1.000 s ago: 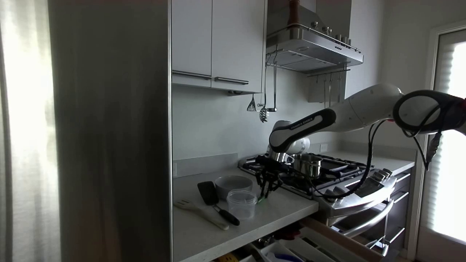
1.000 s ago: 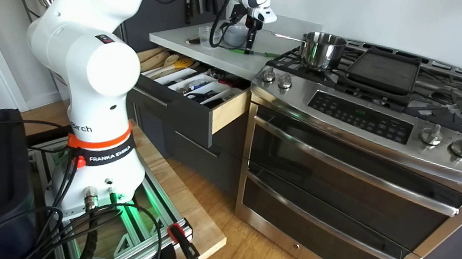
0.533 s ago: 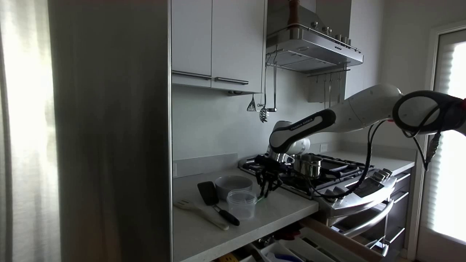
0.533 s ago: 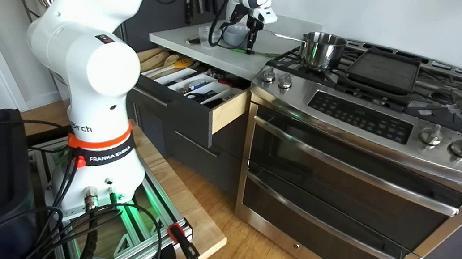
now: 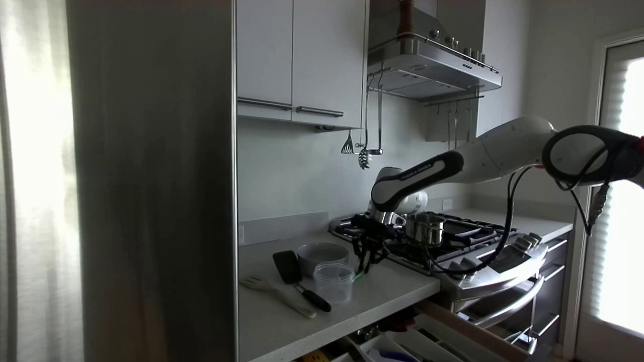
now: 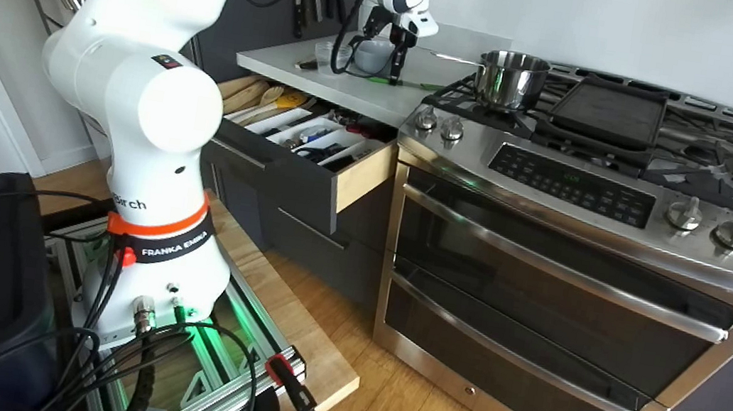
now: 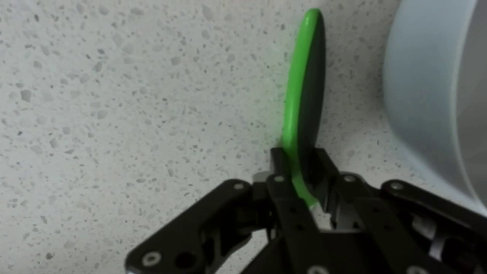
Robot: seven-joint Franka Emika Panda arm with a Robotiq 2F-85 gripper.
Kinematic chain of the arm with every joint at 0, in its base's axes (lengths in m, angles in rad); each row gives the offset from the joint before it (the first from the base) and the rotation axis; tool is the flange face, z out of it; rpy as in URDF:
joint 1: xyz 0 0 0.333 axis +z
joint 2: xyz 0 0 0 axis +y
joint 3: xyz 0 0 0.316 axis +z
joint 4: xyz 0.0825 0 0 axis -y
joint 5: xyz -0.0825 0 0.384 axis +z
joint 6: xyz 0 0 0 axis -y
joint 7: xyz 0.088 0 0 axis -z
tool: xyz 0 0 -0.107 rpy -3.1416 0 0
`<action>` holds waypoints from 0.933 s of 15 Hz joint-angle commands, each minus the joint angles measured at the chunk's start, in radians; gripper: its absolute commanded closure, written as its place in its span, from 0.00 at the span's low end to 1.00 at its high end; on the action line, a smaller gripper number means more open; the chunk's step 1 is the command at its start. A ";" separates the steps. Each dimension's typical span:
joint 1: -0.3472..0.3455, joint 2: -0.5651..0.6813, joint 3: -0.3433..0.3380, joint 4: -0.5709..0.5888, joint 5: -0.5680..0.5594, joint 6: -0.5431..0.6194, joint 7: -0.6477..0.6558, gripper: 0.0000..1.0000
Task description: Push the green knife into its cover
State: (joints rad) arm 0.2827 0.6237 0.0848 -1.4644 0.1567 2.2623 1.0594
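Note:
The green knife's handle (image 7: 295, 102), green along one side and black along the other, lies low over the speckled counter in the wrist view. My gripper (image 7: 298, 161) is shut on the handle near its front end, one finger on each side. In both exterior views the gripper (image 5: 366, 270) (image 6: 394, 82) points down at the counter, and a bit of the green handle (image 5: 357, 276) (image 6: 378, 79) sticks out past the fingers. A green piece (image 6: 430, 87) shows on the finger's opposite side; I cannot tell whether it is blade or cover. The wrist view hides it behind the gripper.
A grey bowl (image 7: 422, 87) stands close beside the handle. A clear plastic tub (image 5: 333, 283), a black spatula (image 5: 288, 267) and a wooden fork (image 5: 276, 292) are nearby. A steel pot (image 6: 511, 81) sits on the stove. A utensil drawer (image 6: 301, 182) is open below the counter.
Very little differs. The arm and gripper have shifted only very slightly, and the green handle stays at the fingers near the clear tub and bowl.

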 commanded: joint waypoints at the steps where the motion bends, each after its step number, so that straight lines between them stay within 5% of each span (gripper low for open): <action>1: 0.019 0.038 0.022 0.019 0.005 -0.001 -0.041 0.95; 14: 0.060 0.073 0.000 0.074 -0.012 0.011 -0.012 0.95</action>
State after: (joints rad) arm 0.3281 0.6482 0.0959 -1.4272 0.1497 2.2604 1.0175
